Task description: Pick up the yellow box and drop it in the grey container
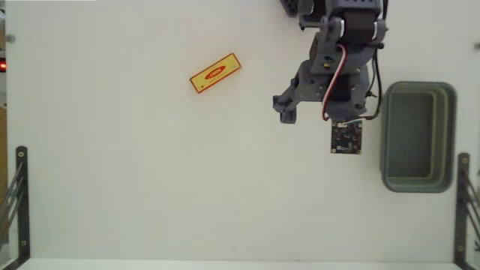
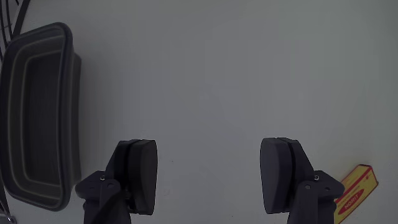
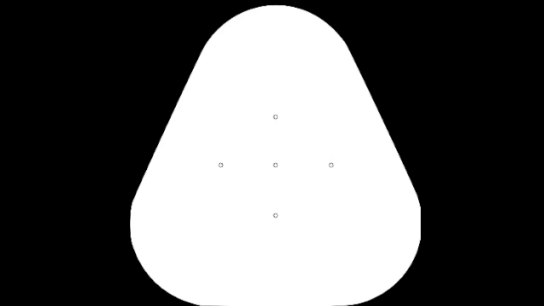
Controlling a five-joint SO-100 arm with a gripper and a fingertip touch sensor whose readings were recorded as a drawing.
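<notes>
Wrist view | hand (image 2: 208, 177) spread | flat yellow box (image 2: 357, 189) | rounded grey container (image 2: 37, 112)

The yellow box (image 1: 215, 73) is bright yellow with a red oval label and a red edge. The grey container (image 1: 447, 135) is a dull grey-green all over. The surface (image 1: 112, 172) is plain white. The jaws are dark grey; the arm (image 1: 330, 71) carries a red wire.
</notes>
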